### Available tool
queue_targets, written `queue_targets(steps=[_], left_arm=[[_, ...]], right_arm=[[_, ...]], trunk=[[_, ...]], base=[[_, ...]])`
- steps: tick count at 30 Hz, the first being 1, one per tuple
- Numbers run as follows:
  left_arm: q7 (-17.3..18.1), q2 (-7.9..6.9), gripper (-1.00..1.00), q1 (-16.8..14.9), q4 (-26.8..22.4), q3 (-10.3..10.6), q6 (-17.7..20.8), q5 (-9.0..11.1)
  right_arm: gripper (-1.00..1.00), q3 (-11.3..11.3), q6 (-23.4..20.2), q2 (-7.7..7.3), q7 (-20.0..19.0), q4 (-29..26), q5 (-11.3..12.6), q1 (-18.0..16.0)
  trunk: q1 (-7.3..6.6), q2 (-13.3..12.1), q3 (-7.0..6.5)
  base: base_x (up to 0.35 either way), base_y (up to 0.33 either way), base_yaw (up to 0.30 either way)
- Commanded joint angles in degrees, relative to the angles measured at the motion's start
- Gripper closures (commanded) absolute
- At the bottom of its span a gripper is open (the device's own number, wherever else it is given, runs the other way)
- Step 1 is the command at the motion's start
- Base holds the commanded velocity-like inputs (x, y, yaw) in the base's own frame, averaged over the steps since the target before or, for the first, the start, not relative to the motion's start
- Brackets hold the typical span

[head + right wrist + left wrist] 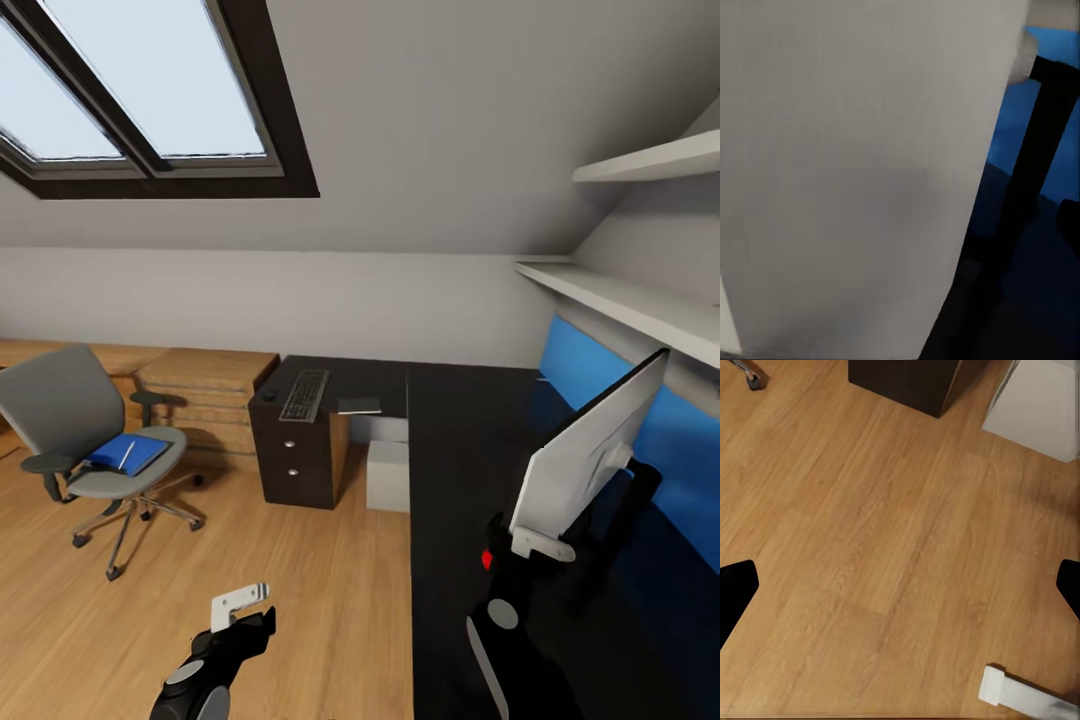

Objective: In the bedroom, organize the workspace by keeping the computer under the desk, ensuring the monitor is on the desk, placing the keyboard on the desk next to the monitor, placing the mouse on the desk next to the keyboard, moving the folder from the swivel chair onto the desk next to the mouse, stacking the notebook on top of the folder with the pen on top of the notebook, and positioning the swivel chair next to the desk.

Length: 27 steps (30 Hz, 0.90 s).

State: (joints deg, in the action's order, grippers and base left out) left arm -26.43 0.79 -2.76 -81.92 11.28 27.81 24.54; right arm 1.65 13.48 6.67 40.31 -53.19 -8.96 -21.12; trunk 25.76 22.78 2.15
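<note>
One monitor [590, 450], one keyboard [304, 395] on one desk [450, 480]

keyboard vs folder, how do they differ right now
The keyboard is dark and lies on the desk; the folder is blue and lies on the swivel chair seat. The keyboard's top is bare, while a pen lies on the folder. Both lie flat.

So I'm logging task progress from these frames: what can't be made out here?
- Right gripper: head view, monitor covers its fingers; grip unclear.
- Monitor screen: only its grey back shows.
- Mouse: a tiny dark dot beside the keyboard.
- Pen on the chair's blue folder: a thin line.
</note>
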Motion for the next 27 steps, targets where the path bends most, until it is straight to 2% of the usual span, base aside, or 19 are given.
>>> queue_targets(steps=[1,5,20,27], left_arm=[[-0.6,-0.05,-1.00,-0.1,-0.1,0.6,0.1,0.6],[-0.7,-0.08,-1.00,-0.1,-0.1,1.4,0.1,0.7],[-0.7,-0.08,-1.00,-0.1,-0.1,1.6,0.1,0.6],[-0.7,-0.08,-1.00,-0.1,-0.1,1.6,-0.2,-0.2]], right_arm=[[-1.00,0.2,0.2,0.03,0.2,0.0,-0.2,-0.1],[-1.00,0.2,0.1,0.02,0.3,0.1,-0.2,-0.1],[-1.00,0.2,0.1,0.01,0.3,0.1,-0.2,-0.1],[-1.00,0.1,0.1,0.01,0.2,0.1,-0.2,-0.1]], trunk=[[0.03,0.1,0.14],[0.03,0.1,0.14],[0.03,0.1,0.14],[0.03,0.1,0.14]], base=[[-0.186,-0.179,0.000],[-0.246,-0.172,0.000],[-0.275,-0.083,0.000],[-0.030,-0.306,0.000]])
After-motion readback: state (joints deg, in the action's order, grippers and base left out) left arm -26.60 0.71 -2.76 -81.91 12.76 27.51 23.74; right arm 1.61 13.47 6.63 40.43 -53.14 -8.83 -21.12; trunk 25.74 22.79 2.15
